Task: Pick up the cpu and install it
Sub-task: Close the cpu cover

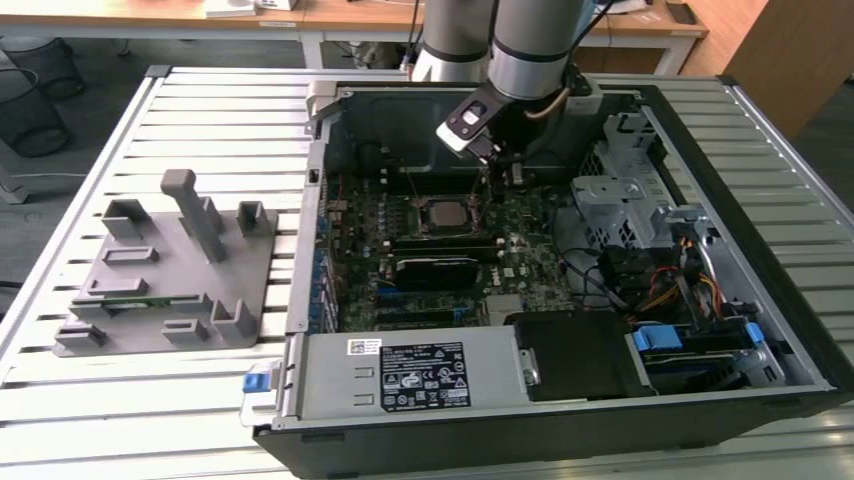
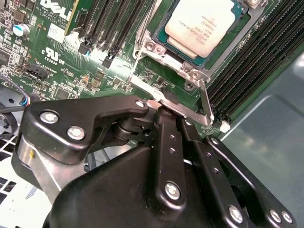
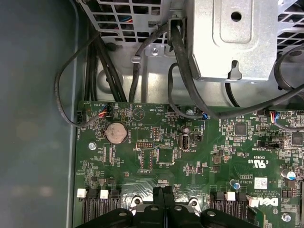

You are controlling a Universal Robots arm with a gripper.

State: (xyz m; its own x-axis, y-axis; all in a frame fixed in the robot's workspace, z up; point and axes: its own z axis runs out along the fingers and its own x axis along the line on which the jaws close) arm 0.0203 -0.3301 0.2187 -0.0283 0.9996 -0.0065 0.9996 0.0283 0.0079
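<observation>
cpu [image 2: 205,23] seated in socket frame [image 2: 151,47] | claw [image 2: 164,113] clenched, empty, beside wire lever [image 2: 204,99] | memory slots [image 2: 254,59] flank socket

I get bright, even overhead light in the exterior view: the slatted table [image 1: 200,110] looks pale and washed, while the inside of the computer case [image 1: 400,125] sits in shade, darkest at its far wall. In the second wrist view the cpu [image 2: 204,23] lid catches soft glare. In the first wrist view the bare case panel [image 3: 38,118] is dim and murky.
</observation>
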